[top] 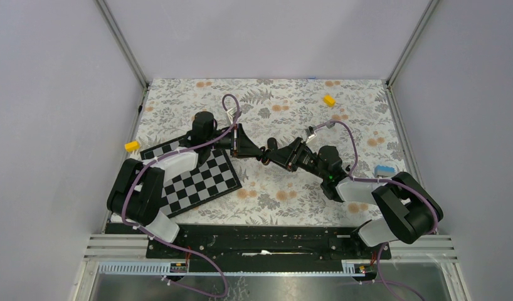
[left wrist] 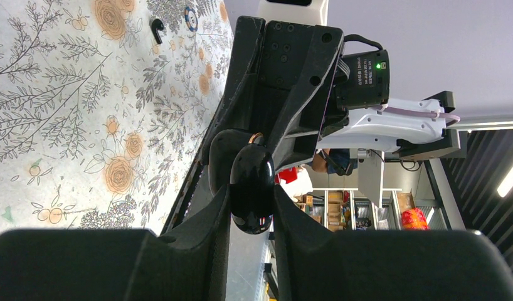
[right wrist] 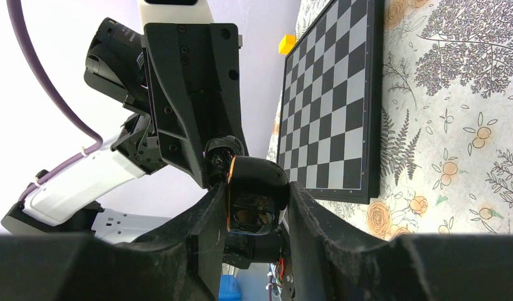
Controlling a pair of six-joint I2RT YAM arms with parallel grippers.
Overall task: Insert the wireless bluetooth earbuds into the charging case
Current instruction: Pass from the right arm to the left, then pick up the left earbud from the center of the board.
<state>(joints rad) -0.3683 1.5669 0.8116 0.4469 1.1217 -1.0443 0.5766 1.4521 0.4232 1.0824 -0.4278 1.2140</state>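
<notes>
While the left tool [left wrist: 249, 202] sits clamped on the glossy black case [left wrist: 251, 179], its two fingers pressing the rounded sides, the right tool [right wrist: 254, 207] is clamped on that same case from the opposite direction, with an orange edge showing along one side in its wrist view. Both tools meet nose to nose above the middle of the bench [left wrist: 53, 125], so the case appears to hang in the air between them rather than rest on anything. That double hold looks like the main hazard. The shell is smooth and curved, and if one arm pulls or twists before the other lets go, the case may squirt out of the fingers and drop, or the lid may be forced past its hinge. Whether the lid is open I cannot tell. One earbud [left wrist: 157, 26] lies on the bench well apart from the tools, near a small ring [left wrist: 190, 17]; the second is not visible. A dropped case could land on the chessboard [top: 197, 179] beside the left arm and slide, or knock that loose earbud farther off.
</notes>
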